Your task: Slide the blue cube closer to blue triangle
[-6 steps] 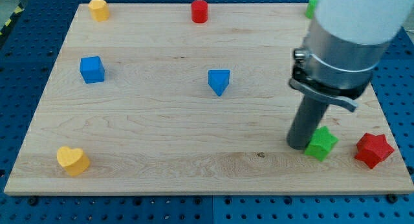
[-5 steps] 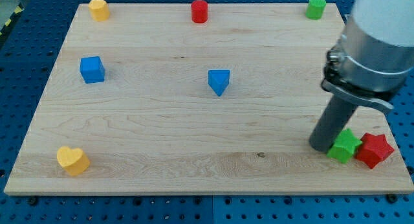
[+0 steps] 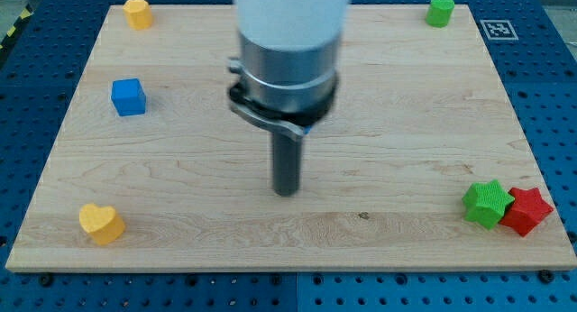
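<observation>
The blue cube [image 3: 128, 96] sits at the view's left on the wooden board [image 3: 180, 204]. The blue triangle is hidden behind my arm near the board's middle; only a sliver of blue shows at the arm's lower edge. My tip [image 3: 287, 191] rests on the board just below the middle, well to the right of and below the blue cube, touching no block.
A yellow heart [image 3: 101, 223] lies at the bottom left. A yellow block [image 3: 137, 13] sits at the top left, a green cylinder [image 3: 441, 10] at the top right. A green star [image 3: 486, 203] touches a red star [image 3: 527, 210] at the bottom right.
My arm has swung from the bottom right to the board's middle, leaving the green star against the red star. It now hides the blue triangle and the red cylinder.
</observation>
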`<state>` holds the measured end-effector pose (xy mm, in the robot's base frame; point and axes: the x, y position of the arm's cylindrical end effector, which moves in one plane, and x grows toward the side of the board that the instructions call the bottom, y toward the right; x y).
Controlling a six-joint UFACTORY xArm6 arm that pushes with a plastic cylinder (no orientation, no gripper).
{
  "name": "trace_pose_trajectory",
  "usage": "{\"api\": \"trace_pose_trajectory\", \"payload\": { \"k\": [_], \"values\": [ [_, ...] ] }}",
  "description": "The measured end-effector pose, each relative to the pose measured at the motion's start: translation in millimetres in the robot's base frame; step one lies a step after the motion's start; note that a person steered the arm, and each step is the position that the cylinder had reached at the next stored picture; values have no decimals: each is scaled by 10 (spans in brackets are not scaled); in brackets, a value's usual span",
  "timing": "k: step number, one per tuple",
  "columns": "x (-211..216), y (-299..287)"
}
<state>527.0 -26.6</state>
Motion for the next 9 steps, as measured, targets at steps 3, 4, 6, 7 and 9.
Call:
{"api": "trace_pose_trajectory", "payload": {
  "k": [3, 4, 6, 7, 9],
  "values": [
    [-568, -2335],
    [-1015, -2742],
    [-1227, -2610],
    [-1298, -1966],
    [-1312, -1035]
  ]
}}
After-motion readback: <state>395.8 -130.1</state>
